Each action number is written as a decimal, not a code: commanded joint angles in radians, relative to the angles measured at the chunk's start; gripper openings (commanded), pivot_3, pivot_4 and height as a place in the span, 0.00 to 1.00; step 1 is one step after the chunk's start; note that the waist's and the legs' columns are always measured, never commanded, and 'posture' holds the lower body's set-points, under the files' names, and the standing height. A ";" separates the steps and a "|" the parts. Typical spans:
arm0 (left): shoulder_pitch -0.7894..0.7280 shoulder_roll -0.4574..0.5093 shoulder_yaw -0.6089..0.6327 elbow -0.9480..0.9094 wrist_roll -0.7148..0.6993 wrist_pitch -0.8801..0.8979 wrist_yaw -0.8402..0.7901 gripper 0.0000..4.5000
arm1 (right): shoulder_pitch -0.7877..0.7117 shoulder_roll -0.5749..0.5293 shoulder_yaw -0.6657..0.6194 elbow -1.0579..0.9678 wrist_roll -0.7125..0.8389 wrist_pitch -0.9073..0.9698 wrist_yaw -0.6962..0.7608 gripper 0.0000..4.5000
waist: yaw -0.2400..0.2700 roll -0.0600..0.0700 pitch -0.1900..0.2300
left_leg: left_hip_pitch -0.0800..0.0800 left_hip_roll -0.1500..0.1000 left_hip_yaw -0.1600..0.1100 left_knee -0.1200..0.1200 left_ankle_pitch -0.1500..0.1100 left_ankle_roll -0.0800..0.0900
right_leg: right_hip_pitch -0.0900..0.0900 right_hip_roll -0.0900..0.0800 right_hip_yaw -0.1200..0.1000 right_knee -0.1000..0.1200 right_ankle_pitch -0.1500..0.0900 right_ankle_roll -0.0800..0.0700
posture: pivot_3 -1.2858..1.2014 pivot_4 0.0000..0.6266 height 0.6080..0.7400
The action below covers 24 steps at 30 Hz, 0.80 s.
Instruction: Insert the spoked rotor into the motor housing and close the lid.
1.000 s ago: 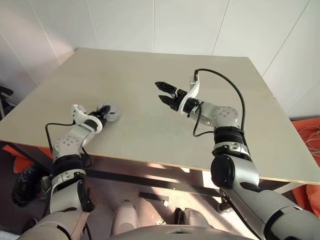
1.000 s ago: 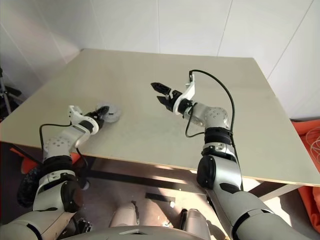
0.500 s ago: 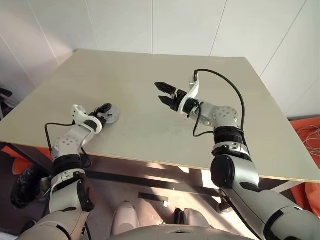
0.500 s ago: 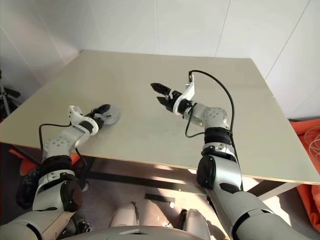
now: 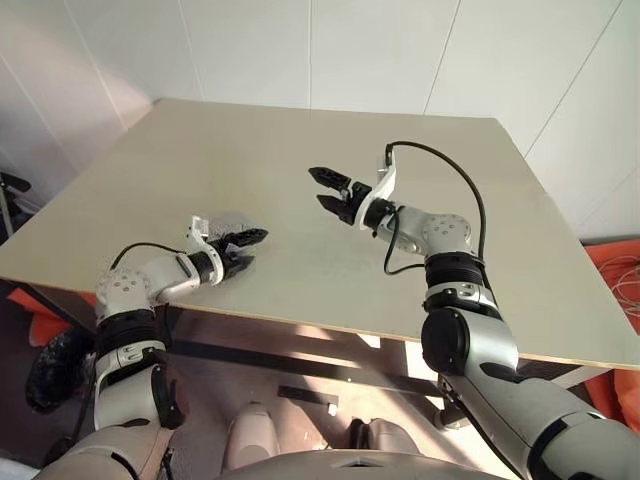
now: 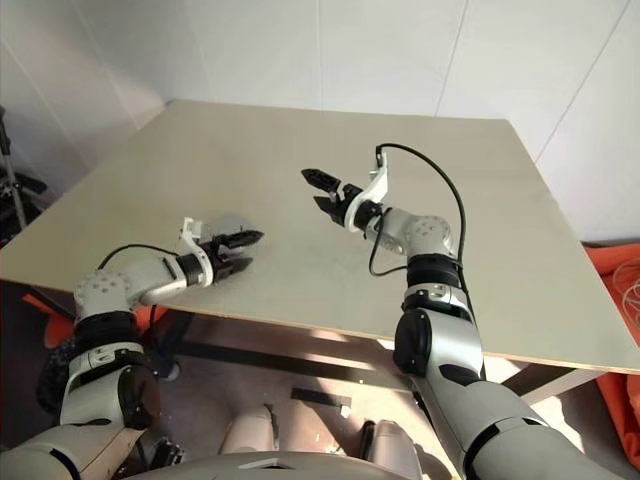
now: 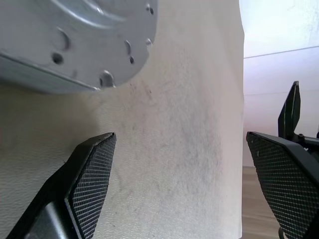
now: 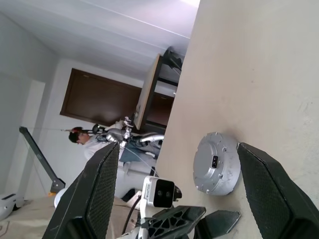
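The left tool (image 5: 246, 251) is being held apart over the tabletop (image 5: 300, 150), just beside the closed silver motor (image 8: 216, 163). It is judged heavy, stiff and slippery; its rim is advised. The right tool (image 5: 327, 189) is being held apart, empty.

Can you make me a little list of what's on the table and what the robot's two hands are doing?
table: beige table, mostly bare
thing on it: one round silver motor unit, lying flat near the left tool
left tool: open, holding nothing, just off the motor unit
right tool: open, holding nothing, up above the middle of the table
background: a person far off in the room
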State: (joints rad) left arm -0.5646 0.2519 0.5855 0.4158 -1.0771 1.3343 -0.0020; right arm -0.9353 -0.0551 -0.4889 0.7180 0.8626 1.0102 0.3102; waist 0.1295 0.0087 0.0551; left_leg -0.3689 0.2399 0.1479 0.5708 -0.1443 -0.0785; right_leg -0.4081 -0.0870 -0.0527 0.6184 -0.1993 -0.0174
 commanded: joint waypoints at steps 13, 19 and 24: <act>-0.013 0.025 -0.181 -0.233 0.025 0.010 -0.170 0.99 | -0.016 -0.020 0.048 -0.043 -0.030 -0.028 0.066 0.94 | -0.002 0.000 0.000 | -0.001 0.000 0.000 -0.001 0.000 0.000 | 0.000 0.000 0.000 -0.001 0.000 0.001 | 0.52 0.00 1.00; 0.025 0.183 -0.520 -0.417 0.308 -0.250 -0.363 0.99 | 0.070 -0.110 0.234 -0.146 -0.187 -0.125 0.218 0.94 | 0.001 0.000 0.000 | 0.000 0.000 0.000 -0.004 0.000 0.000 | 0.002 0.000 -0.001 -0.004 -0.001 0.001 | 0.52 0.00 1.00; 0.040 0.240 -0.562 -0.424 0.465 -0.497 -0.456 0.99 | 0.092 -0.216 0.251 -0.172 -0.200 -0.125 0.335 0.94 | 0.000 0.000 0.000 | -0.001 0.000 0.000 -0.004 0.000 0.000 | 0.002 0.000 -0.001 -0.006 0.000 0.000 | 0.52 0.00 1.00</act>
State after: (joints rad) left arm -0.5173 0.4841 0.0251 0.0324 -0.6445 0.9085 -0.4265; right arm -0.8261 -0.2621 -0.2409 0.6063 0.6565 0.9011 0.6031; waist 0.1296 0.0088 0.0554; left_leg -0.3695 0.2397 0.1479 0.5669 -0.1441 -0.0787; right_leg -0.4061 -0.0871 -0.0538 0.6123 -0.1991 -0.0174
